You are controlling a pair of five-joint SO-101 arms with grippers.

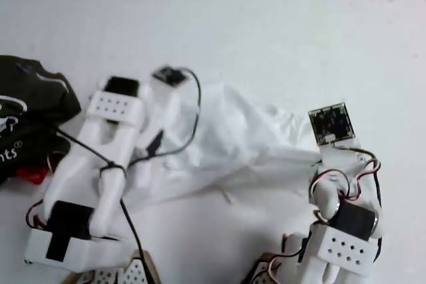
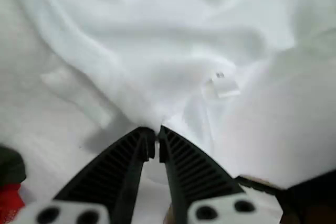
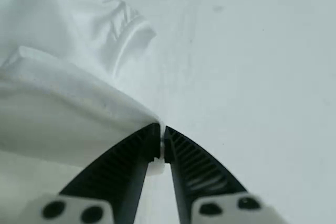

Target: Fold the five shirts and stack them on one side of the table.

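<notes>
A crumpled white shirt point(image 1: 233, 138) lies in the middle of the white table point(image 1: 266, 31). My left gripper point(image 1: 160, 114) is at the shirt's left part. In the left wrist view it point(image 2: 156, 141) is shut on a fold of the white shirt point(image 2: 157, 51), whose small label point(image 2: 223, 85) lies further out. My right gripper point(image 1: 319, 156) is at the shirt's right edge. The right wrist view shows it point(image 3: 160, 145) shut on the hem of the white shirt point(image 3: 68, 108), with a bunched sleeve point(image 3: 115, 30) beyond.
A heap of dark shirts point(image 1: 26, 118) with white print and a bit of red cloth point(image 1: 30, 174) lies at the table's left edge. Bare tabletop stretches across the back and right. Both arm bases stand at the front edge.
</notes>
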